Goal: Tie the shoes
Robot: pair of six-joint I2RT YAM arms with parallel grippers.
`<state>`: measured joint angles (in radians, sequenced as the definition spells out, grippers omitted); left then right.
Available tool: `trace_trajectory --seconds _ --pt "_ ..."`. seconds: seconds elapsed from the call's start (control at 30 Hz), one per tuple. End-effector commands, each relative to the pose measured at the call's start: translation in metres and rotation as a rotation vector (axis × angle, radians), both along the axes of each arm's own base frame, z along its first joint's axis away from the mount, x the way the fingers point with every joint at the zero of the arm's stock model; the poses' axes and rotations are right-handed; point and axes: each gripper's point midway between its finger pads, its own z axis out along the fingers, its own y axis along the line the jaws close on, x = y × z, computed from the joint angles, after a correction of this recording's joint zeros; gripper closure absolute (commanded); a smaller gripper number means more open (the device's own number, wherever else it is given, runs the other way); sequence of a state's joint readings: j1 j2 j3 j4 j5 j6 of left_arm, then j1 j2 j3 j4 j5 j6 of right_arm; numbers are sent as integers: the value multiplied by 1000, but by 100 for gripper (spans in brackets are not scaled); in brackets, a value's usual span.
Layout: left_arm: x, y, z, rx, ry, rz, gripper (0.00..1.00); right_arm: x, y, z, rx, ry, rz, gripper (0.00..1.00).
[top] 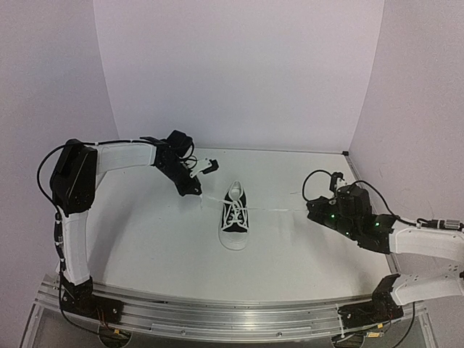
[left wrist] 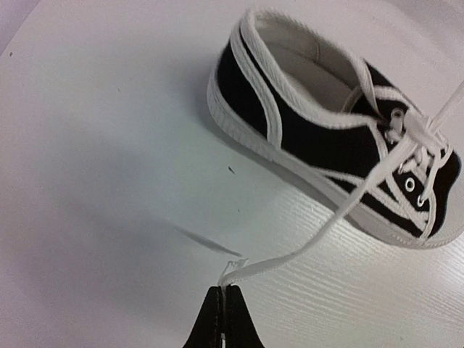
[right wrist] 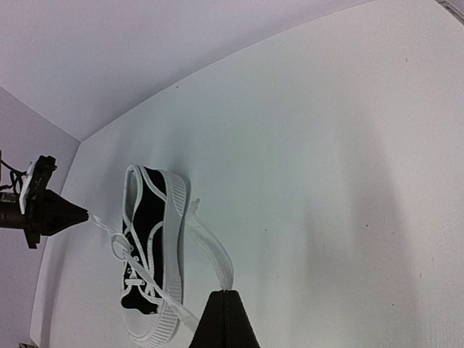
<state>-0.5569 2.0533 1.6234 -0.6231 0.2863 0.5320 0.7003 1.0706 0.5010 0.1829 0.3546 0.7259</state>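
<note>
White table (top: pixel 159 246). Black canvas sneaker (top: pixel 234 217), white toe cap and sole, sits mid-table, toe toward near edge. Closed tips of right gripper (top: pixel 310 210) pinch one lace (top: pixel 279 210), taut toward right edge; left gripper (top: pixel 197 193), farther back, pinches the other lace's end.

You worked in a robotics laboratory cell: a white counter (top: pixel 152 243) was enclosed on three sides by plain pale panels (top: pixel 239 72), and an aluminium rail (top: pixel 217 310) along its near edge carried the bolted arm bases (top: pixel 80 296) and exposed cabling (top: pixel 43 177).
</note>
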Motion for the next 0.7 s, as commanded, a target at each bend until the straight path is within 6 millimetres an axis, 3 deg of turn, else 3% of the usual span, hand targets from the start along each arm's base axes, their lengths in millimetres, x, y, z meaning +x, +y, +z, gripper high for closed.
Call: trace_trajectory --seconds 0.0,0.2,0.4,0.53,0.67 --pt "3 32 -2 104 -82 16 100 7 -14 -29 -43 83 -90 100" --pt "47 51 8 149 -234 83 100 33 -49 -41 -51 124 -203 100" --pt "56 45 13 138 -267 50 100 71 -71 -29 -45 114 -249 100" --pt "64 53 5 174 -307 52 100 98 -65 -27 -33 122 -213 100" --pt "75 68 0 218 -341 68 100 107 -52 -30 -7 141 -167 100"
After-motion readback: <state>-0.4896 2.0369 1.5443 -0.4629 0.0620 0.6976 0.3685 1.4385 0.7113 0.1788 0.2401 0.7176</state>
